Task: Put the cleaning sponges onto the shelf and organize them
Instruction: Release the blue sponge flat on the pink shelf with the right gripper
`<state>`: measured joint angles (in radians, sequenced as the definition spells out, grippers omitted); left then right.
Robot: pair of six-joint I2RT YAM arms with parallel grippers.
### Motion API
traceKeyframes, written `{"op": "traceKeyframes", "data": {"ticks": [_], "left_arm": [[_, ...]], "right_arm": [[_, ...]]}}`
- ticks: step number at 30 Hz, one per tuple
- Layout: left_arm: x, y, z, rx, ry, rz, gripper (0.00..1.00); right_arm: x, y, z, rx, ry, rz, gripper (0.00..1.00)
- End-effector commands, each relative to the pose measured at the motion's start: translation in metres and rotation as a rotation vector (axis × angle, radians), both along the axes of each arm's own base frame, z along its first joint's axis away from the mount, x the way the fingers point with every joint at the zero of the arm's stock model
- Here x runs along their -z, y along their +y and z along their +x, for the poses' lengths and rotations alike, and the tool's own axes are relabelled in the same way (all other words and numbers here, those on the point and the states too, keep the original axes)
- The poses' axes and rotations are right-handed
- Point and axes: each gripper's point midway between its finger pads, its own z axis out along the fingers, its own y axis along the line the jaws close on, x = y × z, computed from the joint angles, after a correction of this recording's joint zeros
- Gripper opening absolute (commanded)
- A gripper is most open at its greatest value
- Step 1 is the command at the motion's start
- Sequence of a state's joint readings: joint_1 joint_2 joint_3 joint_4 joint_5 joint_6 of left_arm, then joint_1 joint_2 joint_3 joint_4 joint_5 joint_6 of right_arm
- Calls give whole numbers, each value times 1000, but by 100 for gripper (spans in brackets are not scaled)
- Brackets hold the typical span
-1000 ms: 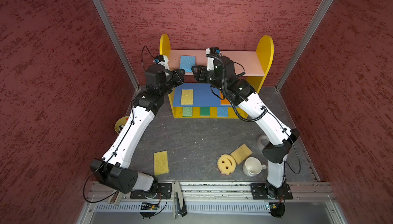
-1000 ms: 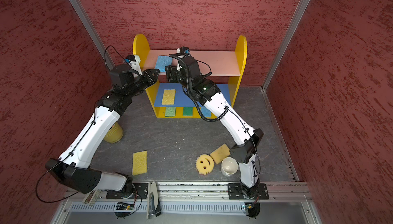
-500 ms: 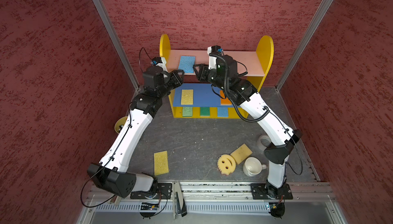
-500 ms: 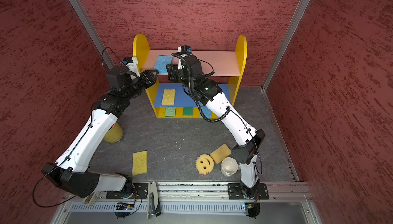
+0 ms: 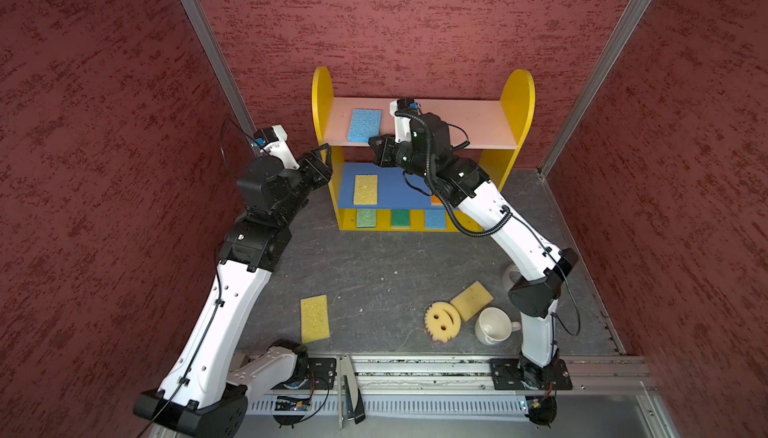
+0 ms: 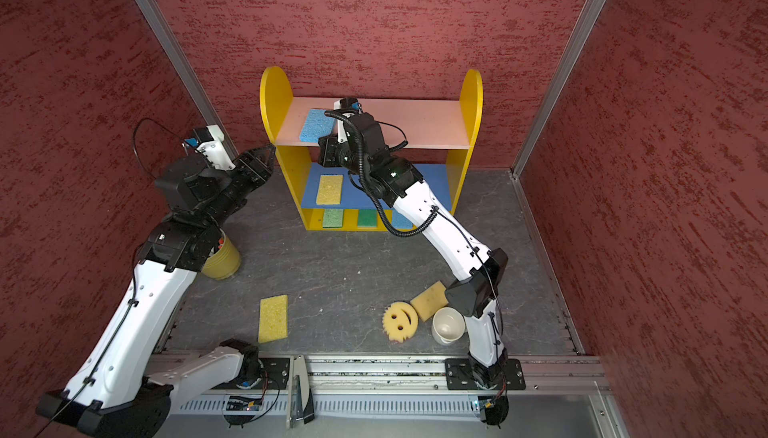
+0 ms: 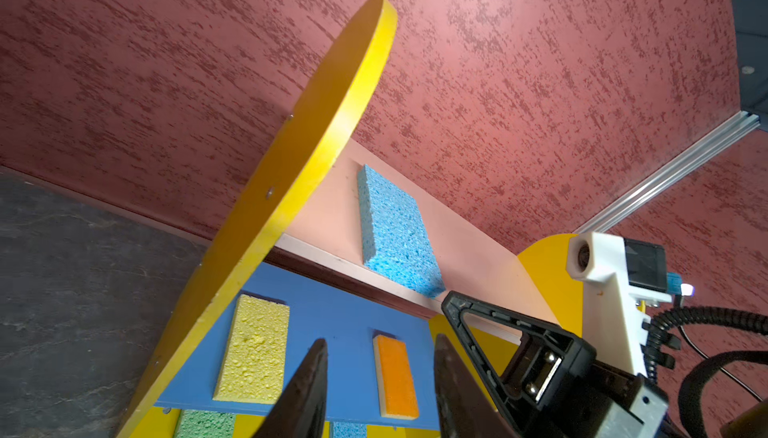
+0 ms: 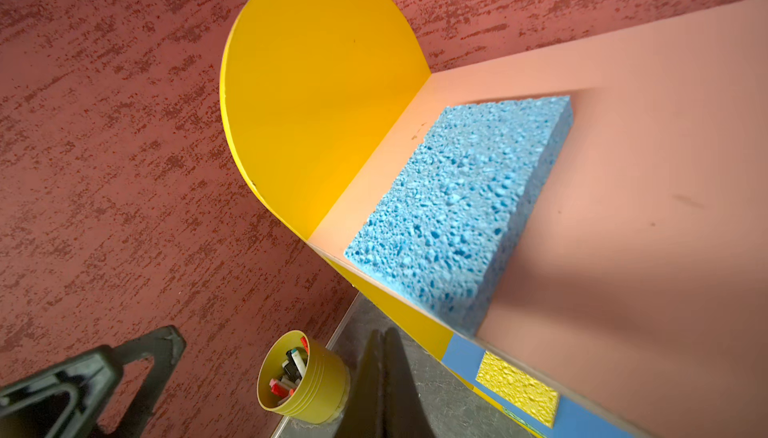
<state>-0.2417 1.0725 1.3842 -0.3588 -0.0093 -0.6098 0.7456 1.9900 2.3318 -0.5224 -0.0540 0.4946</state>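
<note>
**Both grippers at the upper corner of the shelf, neither one carrying a sponge.**

The left gripper (image 7: 378, 344) has its jaws partly parted with nothing between them and hangs just outside a yellow side of the shelf (image 5: 322, 99). The right gripper (image 8: 382, 334) is clenched on nothing at the front edge of the pink top board, just beside the blue sponge (image 5: 365, 125) lying flat there; whether they touch cannot be told. On the blue middle board lie a yellow sponge (image 5: 365, 189) and an orange-faced sponge (image 7: 395, 377). The yellow base carries a row of three: a light green sponge (image 5: 365, 218), a dark green sponge (image 5: 400, 218) and a second blue sponge (image 5: 435, 219). On the counter (image 5: 374, 274), well apart from the shelf, lie a pale yellow sponge (image 5: 315, 318), a round smiley sponge (image 5: 442, 320) and a tan sponge (image 5: 471, 299).
</note>
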Motion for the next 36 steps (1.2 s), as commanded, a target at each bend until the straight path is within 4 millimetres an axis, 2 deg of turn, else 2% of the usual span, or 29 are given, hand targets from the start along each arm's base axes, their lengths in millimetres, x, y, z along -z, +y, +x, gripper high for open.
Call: {"op": "traceKeyframes", "data": {"ticks": [1,16,24,36], "left_arm": [[4,11,-1,-36,3,-19,44],[23,8,4,-3,58,-33,49],[30,8,3,4,72,-42,50],[38,8,7,7,94,-50,51]], "right_arm": [[-4,7,-3,-23,5,16,0],[-2,-2,13,30,-3,13,0],[3,1,18,24,12,14,0],[1,-11,28,70,2,9,0]]}}
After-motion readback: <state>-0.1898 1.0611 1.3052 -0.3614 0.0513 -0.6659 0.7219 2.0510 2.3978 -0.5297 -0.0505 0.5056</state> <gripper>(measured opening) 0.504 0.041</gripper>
